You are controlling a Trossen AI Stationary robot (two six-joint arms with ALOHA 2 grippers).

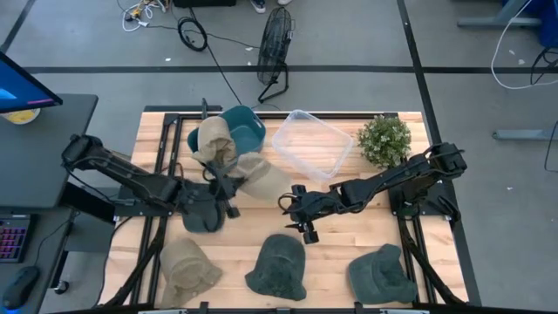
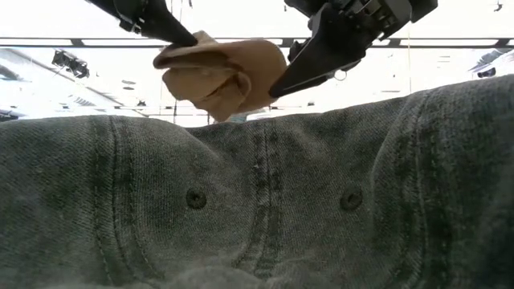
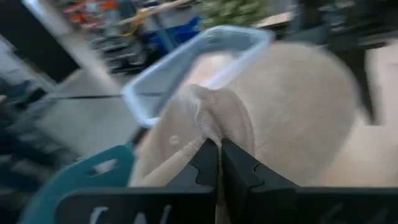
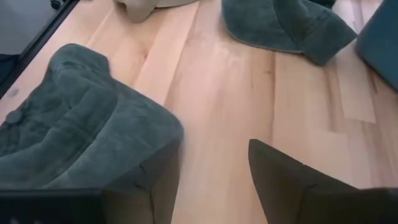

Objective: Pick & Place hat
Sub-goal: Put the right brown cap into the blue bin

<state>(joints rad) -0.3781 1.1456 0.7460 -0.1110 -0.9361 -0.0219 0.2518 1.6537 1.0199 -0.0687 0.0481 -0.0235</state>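
A beige hat [image 1: 257, 177] hangs from my left gripper [image 1: 228, 185], which is shut on it between the teal bin [image 1: 248, 129] and the clear container [image 1: 311, 144]. In the low view this beige hat [image 2: 225, 76] shows up in the air. Part of this beige hat [image 1: 214, 139] is over the teal bin. My right gripper [image 1: 299, 214] is open just to the right of the held hat, over bare wood, with a green hat [image 4: 74, 137] beside its fingers. Other hats lie along the near edge. My left gripper [image 3: 219, 155] pinches a raised fold of the beige hat's cloth [image 3: 208, 118] between its two shut fingers, coming from the table's left. The hat bulges out beyond the fingers. In the low view it hangs lifted, held at its left side [image 2: 181, 52].
A dark hat [image 1: 200, 215] lies under the left arm. A beige hat [image 1: 187, 266] and two green hats [image 1: 279, 266] [image 1: 381, 275] lie along the near edge; one green hat [image 2: 257, 209] fills the low view. A potted plant [image 1: 384, 139] stands at the far right.
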